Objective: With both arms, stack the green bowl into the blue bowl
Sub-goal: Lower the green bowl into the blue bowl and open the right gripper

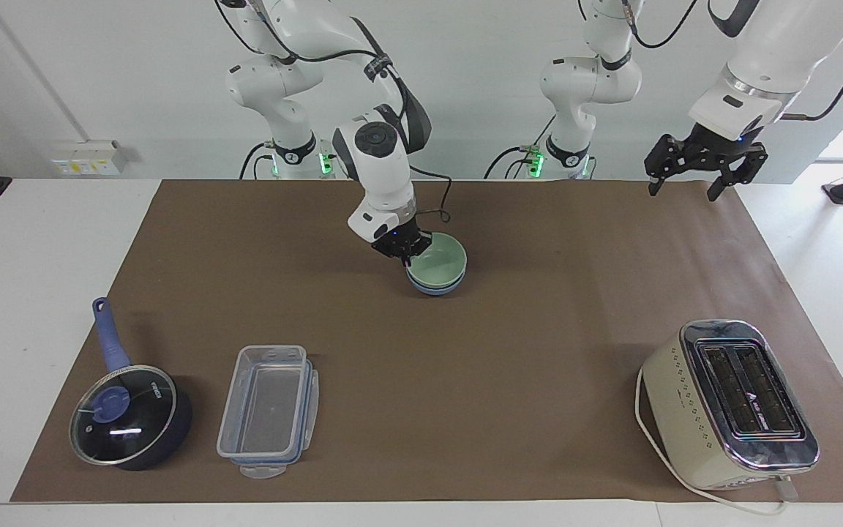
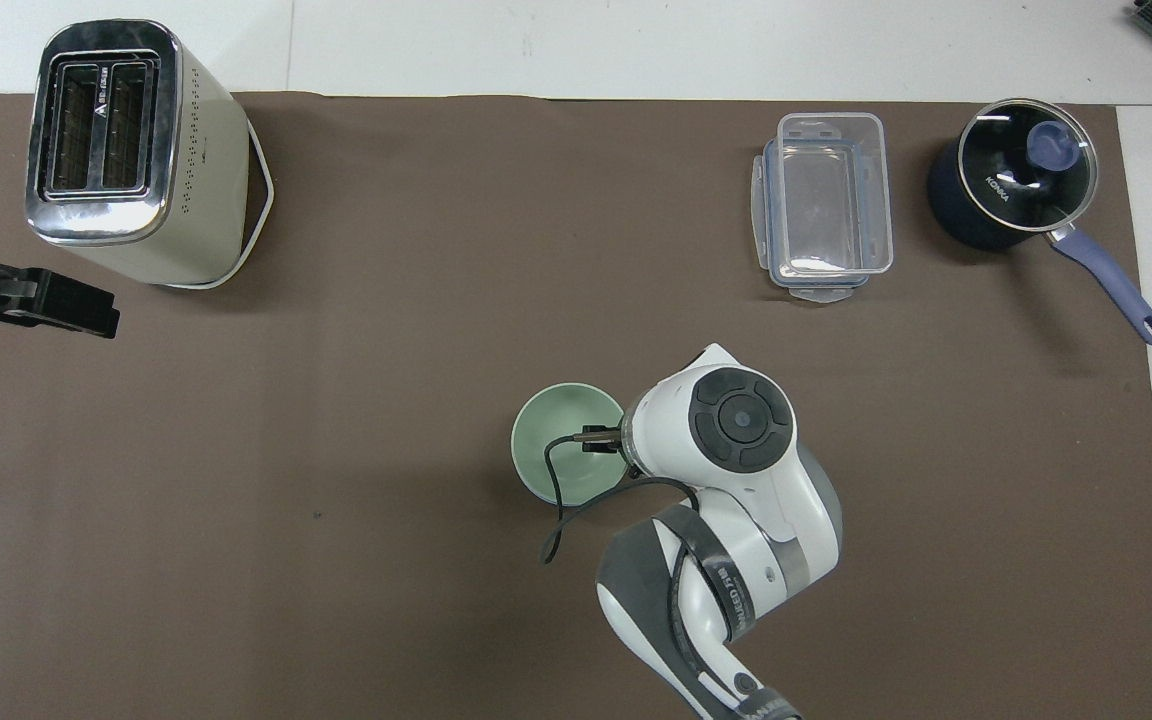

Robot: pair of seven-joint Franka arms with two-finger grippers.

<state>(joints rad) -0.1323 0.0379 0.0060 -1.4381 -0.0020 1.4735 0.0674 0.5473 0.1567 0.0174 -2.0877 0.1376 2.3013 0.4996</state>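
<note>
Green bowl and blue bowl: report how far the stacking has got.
Done: the green bowl sits nested in the blue bowl in the middle of the brown mat. In hand: the right gripper is shut on the green bowl's rim. Left: release the rim and lift clear. The left gripper waits open, raised over the mat's edge at the left arm's end, holding nothing.

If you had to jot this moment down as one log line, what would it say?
green bowl: nested in blue bowl | right hand: shut on green bowl's rim | left hand: open, waiting raised over the table's edge
</note>
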